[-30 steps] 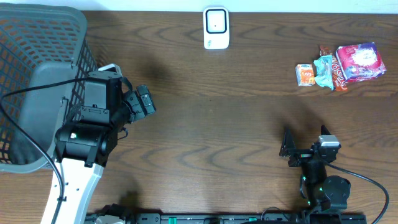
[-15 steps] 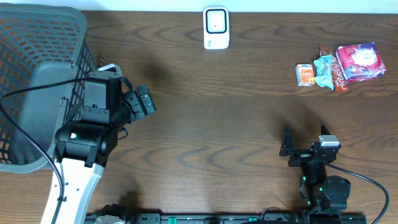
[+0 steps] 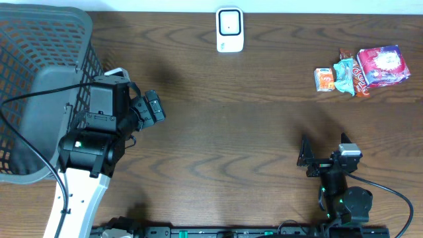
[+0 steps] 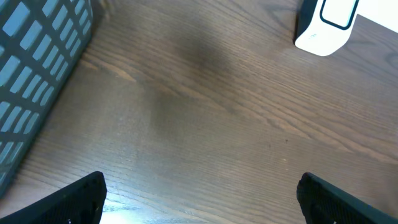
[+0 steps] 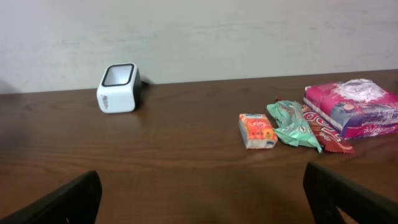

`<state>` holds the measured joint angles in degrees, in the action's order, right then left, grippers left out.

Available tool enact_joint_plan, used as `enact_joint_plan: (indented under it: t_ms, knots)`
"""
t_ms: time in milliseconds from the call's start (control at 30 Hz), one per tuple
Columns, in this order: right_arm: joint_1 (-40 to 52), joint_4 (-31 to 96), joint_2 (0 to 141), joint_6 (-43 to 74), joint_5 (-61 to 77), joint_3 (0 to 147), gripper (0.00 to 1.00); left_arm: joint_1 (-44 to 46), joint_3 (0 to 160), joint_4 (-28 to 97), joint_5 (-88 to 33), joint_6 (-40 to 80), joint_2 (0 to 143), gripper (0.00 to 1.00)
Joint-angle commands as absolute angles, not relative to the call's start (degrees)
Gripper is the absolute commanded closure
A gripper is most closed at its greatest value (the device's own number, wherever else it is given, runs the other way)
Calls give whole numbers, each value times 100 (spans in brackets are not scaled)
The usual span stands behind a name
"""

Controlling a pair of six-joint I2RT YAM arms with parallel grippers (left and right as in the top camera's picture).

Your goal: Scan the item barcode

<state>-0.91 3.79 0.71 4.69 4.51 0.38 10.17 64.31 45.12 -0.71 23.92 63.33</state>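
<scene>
A white barcode scanner (image 3: 229,30) stands at the table's far edge, also visible in the left wrist view (image 4: 326,25) and the right wrist view (image 5: 117,88). At the far right lie the items: a small orange box (image 3: 324,79) (image 5: 257,130), a teal packet (image 3: 344,74) (image 5: 292,123), a red wrapper (image 3: 359,84) (image 5: 328,135) and a pink pack (image 3: 382,65) (image 5: 351,106). My left gripper (image 3: 153,108) (image 4: 202,205) hangs open over bare wood beside the basket. My right gripper (image 3: 322,151) (image 5: 202,202) is open and empty near the front edge, facing the items.
A dark grey mesh basket (image 3: 39,26) fills the far left corner, its wall showing in the left wrist view (image 4: 31,62). A black cable runs from the left arm over the basket. A wall rises behind the table's far edge.
</scene>
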Motion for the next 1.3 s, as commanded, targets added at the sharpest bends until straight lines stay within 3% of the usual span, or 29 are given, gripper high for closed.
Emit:
enact_joint_plan:
  t_ms: [0,333,800,1267]
  knots:
    - [-108,405,32,375,454,30,1,993,6466,4541,67,2314,6368,2]
    - [-108,405,32,375,454,30,1,993,5697,4501,64,1968,5570,2]
    - [-108,403,32,375,454,32,1,993,2460,1302,-259,1024,2565,2]
    - [-108,403,32,375,454,32,1,993,1601,1017,-259,648,714,2]
